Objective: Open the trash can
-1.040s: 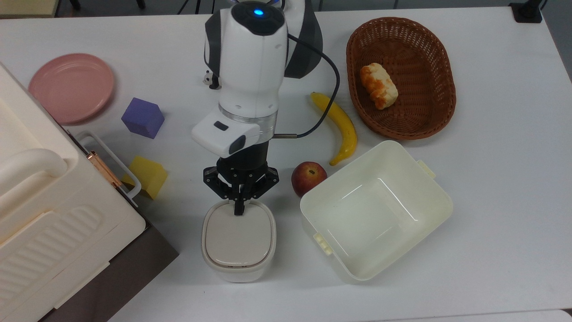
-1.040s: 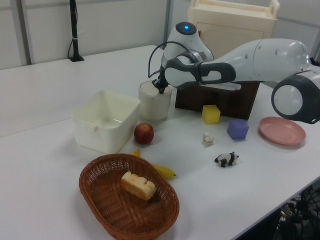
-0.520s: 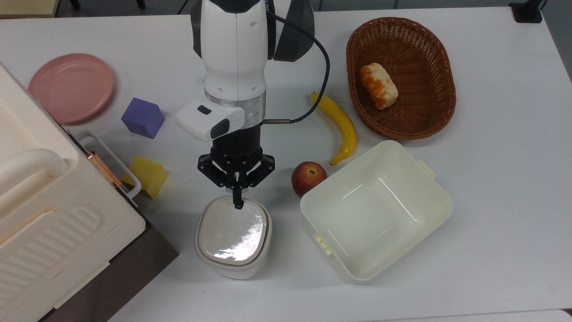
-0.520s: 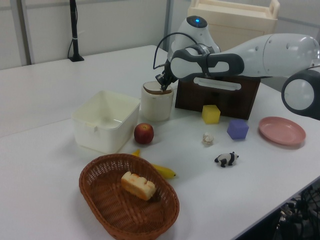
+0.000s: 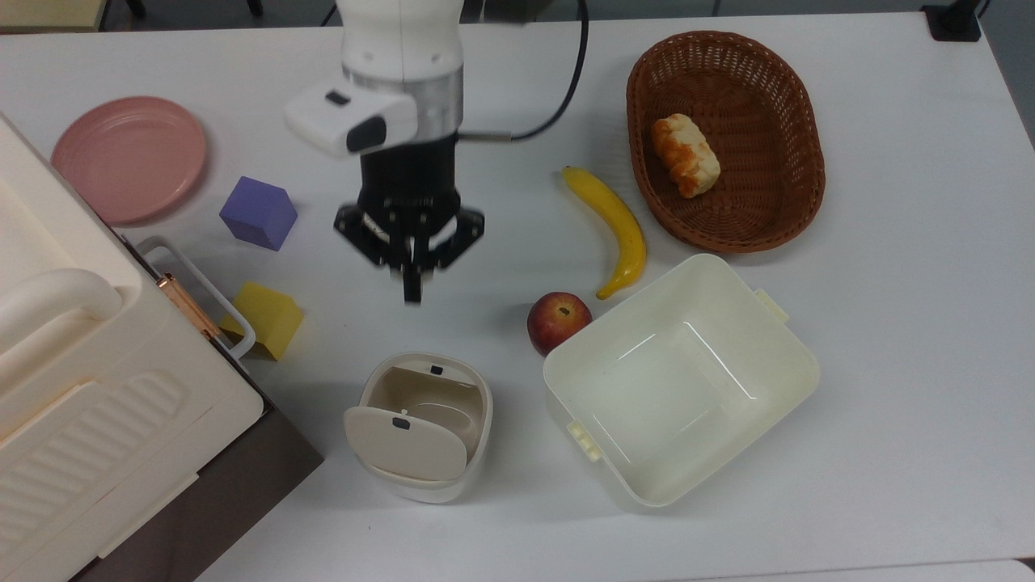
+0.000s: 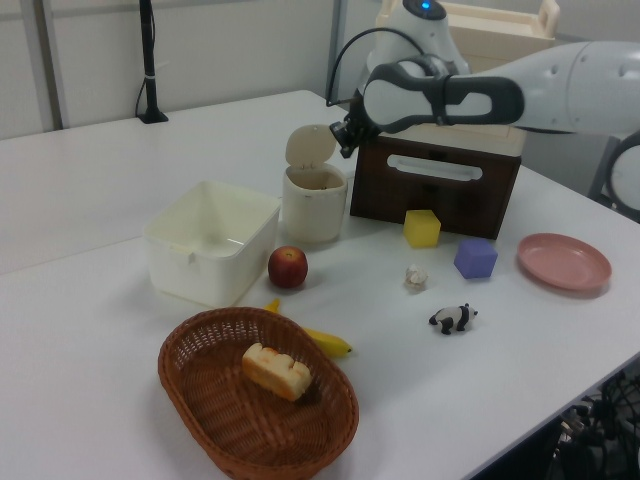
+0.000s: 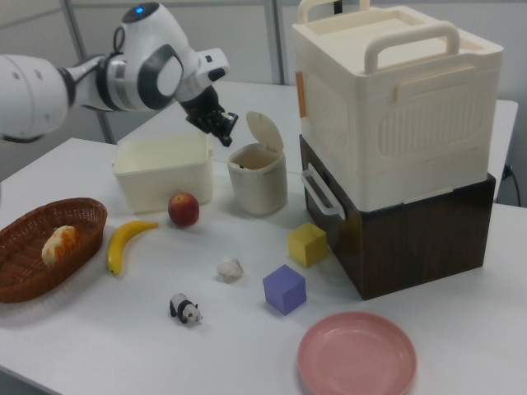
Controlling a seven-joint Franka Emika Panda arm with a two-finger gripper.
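The small cream-white trash can (image 5: 477,420) stands on the white table with its beige lid (image 5: 404,443) swung up on its hinge and its hollow inside showing. In the left view the lid (image 6: 310,147) stands upright above the trash can (image 6: 313,208); the right view shows the same lid (image 7: 265,132) over the can (image 7: 258,183). My gripper (image 5: 412,289) hangs above the table, apart from the can and toward the top view's top. Its fingers are shut together on nothing. It also hovers beside the raised lid in the left view (image 6: 346,140) and the right view (image 7: 224,130).
A pale lidless tub (image 5: 796,380) and an apple (image 5: 558,321) sit to the top view's right of the can. A banana (image 5: 614,226), a wicker basket (image 5: 728,234), yellow block (image 5: 267,317), purple block (image 5: 257,212) and pink plate (image 5: 129,158) lie around. A big cream box (image 5: 97,380) stands at the top view's left.
The gripper has lifted off the lid's near edge and drawn back toward the top view's top. The lid, flat one second ago, has swung upright.
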